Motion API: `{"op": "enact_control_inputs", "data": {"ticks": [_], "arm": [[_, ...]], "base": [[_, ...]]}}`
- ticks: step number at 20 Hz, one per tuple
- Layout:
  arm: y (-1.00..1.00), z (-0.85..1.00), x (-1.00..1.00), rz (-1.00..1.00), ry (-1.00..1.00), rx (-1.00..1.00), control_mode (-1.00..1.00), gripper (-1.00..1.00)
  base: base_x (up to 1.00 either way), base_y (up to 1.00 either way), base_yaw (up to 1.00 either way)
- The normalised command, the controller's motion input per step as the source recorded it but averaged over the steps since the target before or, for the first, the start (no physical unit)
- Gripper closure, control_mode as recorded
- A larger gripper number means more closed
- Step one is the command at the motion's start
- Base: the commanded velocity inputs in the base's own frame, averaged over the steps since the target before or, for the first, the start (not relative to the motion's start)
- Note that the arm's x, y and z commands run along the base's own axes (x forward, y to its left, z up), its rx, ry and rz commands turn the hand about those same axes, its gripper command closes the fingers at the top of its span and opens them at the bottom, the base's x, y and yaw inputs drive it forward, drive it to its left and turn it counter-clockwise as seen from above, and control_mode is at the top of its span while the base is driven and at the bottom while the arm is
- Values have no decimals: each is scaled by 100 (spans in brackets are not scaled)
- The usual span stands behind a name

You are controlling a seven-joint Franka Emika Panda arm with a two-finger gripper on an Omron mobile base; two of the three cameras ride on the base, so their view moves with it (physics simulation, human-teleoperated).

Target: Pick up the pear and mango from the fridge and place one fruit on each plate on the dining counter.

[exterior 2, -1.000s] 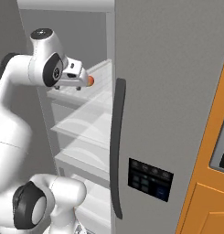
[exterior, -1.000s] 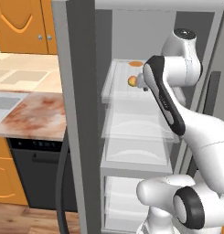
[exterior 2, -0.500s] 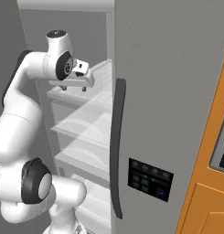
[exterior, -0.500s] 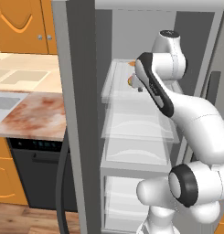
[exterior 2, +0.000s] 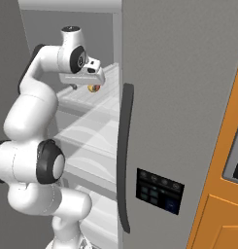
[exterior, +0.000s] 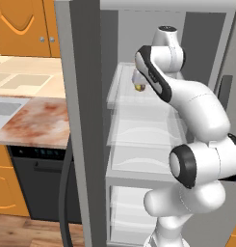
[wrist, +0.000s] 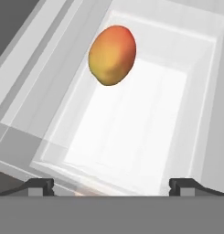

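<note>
You have the two-finger gripper (wrist: 111, 185) spread wide with nothing between its dark tips (wrist: 40, 186), poised above the oval yellow-orange mango (wrist: 112, 55). That fruit lies on the upper clear glass shelf (exterior: 124, 91) inside the tall grey steel fridge (exterior 2: 178, 97), apart from the fingers.

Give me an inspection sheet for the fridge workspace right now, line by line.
Surface: clear glass shelf in the fridge, door open.
Job's things: mango lies on that shelf; also seen under the hand at.
Clutter: nothing seen.
Grippers: tool open, above the shelf, apart from the mango, holding nothing.
Cables: nothing seen.
Surroundings: marbled sink-side counter with dark dishwasher below, orange cabinets above.
</note>
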Motion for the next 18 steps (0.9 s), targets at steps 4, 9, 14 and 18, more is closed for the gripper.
{"op": "enact_control_inputs", "data": {"ticks": [4,9,14,18], "arm": [[12,-29,13,-4,-4,0,-100,-100],[2,-2,5,-13,-7,2,-100,-100],[0,-1,26,-19,-19,2,-100,-100],[0,-3,33,-14,-7,0,-100,-100]], "base": [[0,0,0],[0,0,0],[0,0,0],[0,0,0]]}}
